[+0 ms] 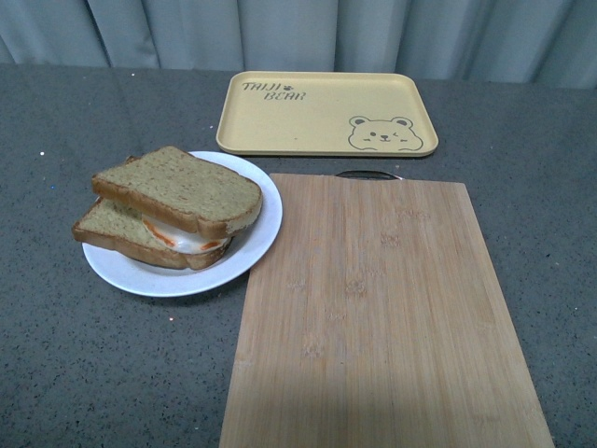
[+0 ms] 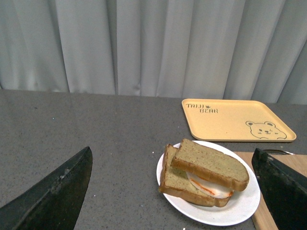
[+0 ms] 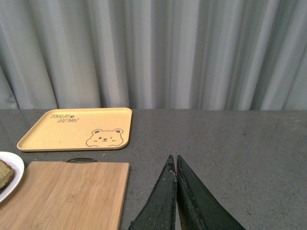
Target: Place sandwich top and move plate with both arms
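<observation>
Sandwich top lies on the egg slice on the plate, just beside the board, facing the wide-spread left claw; the right claw, pressed together, waits across the board.

Egg mostly under sandwich top

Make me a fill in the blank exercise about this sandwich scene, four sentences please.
1. The plate holds ____ slices of bread, the sandwich top uppermost.
2. The yellow tray shows a drawn ____.
3. In the front view, the plate lies ____ of the wooden cutting board.
4. The left gripper is open; the right gripper is ____.
Missing words: two; bear; left; shut.
</observation>
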You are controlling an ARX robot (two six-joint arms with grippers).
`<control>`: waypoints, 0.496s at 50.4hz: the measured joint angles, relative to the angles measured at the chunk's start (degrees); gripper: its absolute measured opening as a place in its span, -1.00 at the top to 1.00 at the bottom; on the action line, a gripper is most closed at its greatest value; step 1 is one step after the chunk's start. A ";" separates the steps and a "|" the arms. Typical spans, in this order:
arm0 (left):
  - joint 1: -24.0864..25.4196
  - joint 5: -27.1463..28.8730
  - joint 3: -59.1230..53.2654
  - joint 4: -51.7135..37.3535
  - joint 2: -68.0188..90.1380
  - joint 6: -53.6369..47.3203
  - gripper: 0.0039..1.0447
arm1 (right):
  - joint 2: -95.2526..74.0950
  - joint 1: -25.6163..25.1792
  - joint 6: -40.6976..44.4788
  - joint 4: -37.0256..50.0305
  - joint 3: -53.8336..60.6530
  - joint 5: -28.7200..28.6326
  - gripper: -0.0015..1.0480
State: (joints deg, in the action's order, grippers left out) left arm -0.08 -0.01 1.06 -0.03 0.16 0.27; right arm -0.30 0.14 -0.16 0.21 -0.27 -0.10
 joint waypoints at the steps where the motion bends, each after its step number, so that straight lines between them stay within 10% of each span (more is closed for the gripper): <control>1: 0.00 0.00 0.00 0.00 0.02 0.00 -0.88 | 0.00 0.00 0.00 -0.09 0.00 0.00 0.98; 13: 0.00 0.02 0.00 0.00 0.02 0.00 -0.88 | 0.04 0.00 0.07 -0.11 0.00 -0.02 0.48; 25: 0.00 0.00 0.00 0.00 0.02 0.00 -0.88 | 0.04 0.00 0.07 -0.11 0.00 -0.02 -0.50</control>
State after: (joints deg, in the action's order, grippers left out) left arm -0.08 -0.01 1.06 -0.03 0.19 0.27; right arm -0.25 0.14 -0.10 0.10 -0.27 -0.12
